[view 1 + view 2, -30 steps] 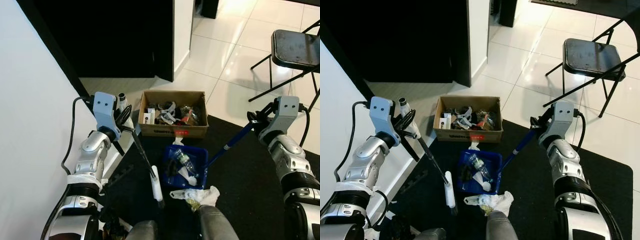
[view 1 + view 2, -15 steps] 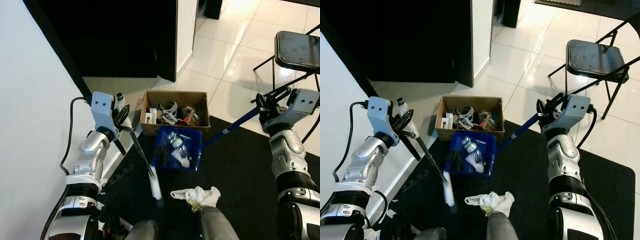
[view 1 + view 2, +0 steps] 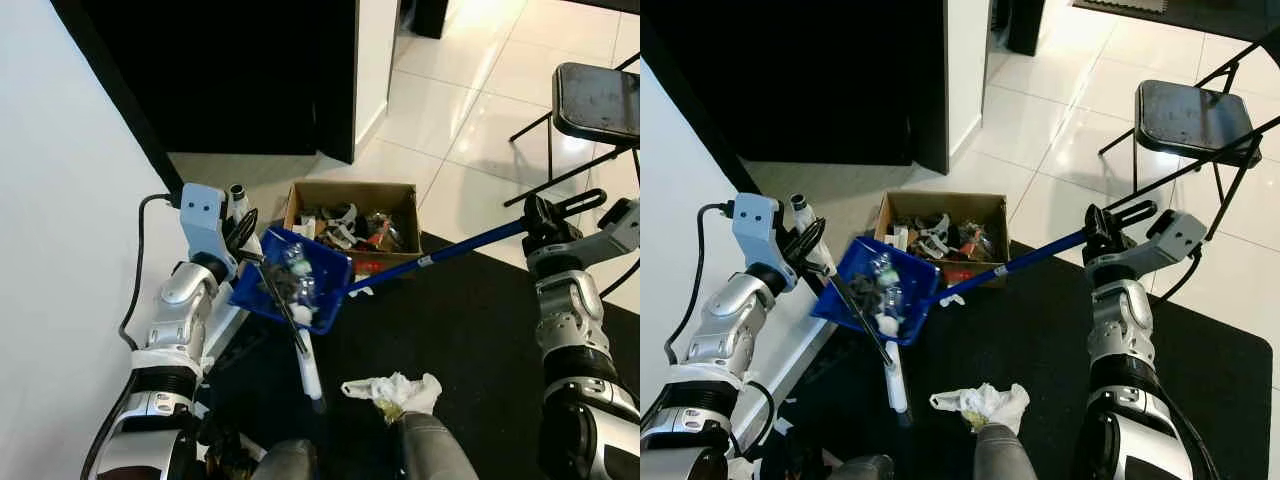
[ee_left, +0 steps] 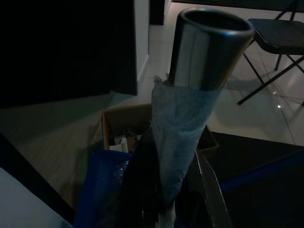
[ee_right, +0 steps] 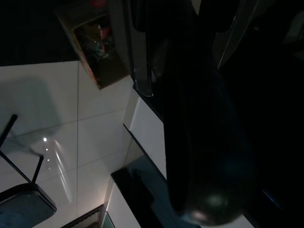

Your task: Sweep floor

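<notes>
My right gripper [image 3: 541,221] is shut on the long blue handle [image 3: 440,258] of a blue dustpan [image 3: 292,281]. The pan hangs tilted in the air, left of the cardboard box [image 3: 345,187], with bottles and scraps inside it. My left gripper [image 3: 245,237] is shut on a brush's taped metal handle [image 4: 209,52]. Its black shaft [image 3: 285,310] crosses in front of the pan, and the white end [image 3: 312,378] points down at the black mat [image 3: 480,340]. A crumpled white wad [image 3: 391,390] lies on the mat near my legs.
The box is full of mixed rubbish. A black folding chair [image 3: 596,98] stands on the white tiles at the back right. A white wall [image 3: 70,250] runs close along my left. A dark doorway [image 3: 230,70] lies behind the box.
The right arm rose and turned its gripper, lifting the loaded dustpan off the mat and carrying it left, past the front of the box. The left arm and brush barely moved.
</notes>
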You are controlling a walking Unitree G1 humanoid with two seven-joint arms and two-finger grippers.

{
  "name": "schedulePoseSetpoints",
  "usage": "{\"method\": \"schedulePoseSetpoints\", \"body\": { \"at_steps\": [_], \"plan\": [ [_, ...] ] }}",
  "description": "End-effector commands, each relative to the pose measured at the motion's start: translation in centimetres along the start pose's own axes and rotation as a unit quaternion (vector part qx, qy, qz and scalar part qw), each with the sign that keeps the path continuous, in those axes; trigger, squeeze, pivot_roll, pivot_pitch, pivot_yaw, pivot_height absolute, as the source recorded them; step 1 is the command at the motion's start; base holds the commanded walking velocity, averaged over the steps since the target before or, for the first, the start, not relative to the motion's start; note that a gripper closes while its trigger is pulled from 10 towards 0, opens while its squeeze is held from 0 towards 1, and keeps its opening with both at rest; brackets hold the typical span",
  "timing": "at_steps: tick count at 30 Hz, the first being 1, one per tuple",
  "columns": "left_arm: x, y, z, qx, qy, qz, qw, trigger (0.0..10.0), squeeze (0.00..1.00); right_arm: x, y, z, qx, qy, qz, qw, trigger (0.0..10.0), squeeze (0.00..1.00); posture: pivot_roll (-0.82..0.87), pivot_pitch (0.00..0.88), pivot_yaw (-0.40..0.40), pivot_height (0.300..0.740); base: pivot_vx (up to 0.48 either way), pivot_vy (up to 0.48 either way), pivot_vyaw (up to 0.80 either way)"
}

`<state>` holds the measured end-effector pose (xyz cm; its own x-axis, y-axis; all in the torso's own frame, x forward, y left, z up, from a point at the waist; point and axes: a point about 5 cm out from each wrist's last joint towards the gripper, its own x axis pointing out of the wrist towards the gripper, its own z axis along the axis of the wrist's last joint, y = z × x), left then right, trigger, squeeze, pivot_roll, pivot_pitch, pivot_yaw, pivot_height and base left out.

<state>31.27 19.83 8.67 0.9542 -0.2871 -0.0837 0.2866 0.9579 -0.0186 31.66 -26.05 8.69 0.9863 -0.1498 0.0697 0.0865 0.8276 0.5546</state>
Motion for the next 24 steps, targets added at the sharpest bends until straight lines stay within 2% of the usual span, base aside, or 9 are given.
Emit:
{"method": "schedulePoseSetpoints", "body": {
  "at_steps": [1, 11, 24],
  "plan": [
    [0.0, 0.7, 0.6, 0.008, -0.008, 0.004, 1.0, 10.0, 0.0, 0.5, 0.2, 1.2, 0.006, -0.027, 0.005, 1.0, 10.0, 0.0, 0.01, 0.008, 0.044, 0.74, 0.0, 0.0, 0.0],
    [0.0, 0.7, 0.6, 0.011, -0.006, 0.006, 1.0, 10.0, 0.0, 0.4, -0.2, 1.2, -0.013, -0.012, -0.005, 1.0, 10.0, 0.0, 0.01, 0.011, 0.043, 0.74, 0.0, 0.0, 0.0],
    [0.0, 0.6, 0.4, 0.012, -0.003, 0.004, 1.0, 10.0, 0.0, -0.2, -2.2, 1.9, -0.024, -0.025, -0.062, 0.997, 10.0, 0.0, 0.0, 0.011, 0.047, 0.74, 0.0, 0.0, 0.0]
  ]
}}
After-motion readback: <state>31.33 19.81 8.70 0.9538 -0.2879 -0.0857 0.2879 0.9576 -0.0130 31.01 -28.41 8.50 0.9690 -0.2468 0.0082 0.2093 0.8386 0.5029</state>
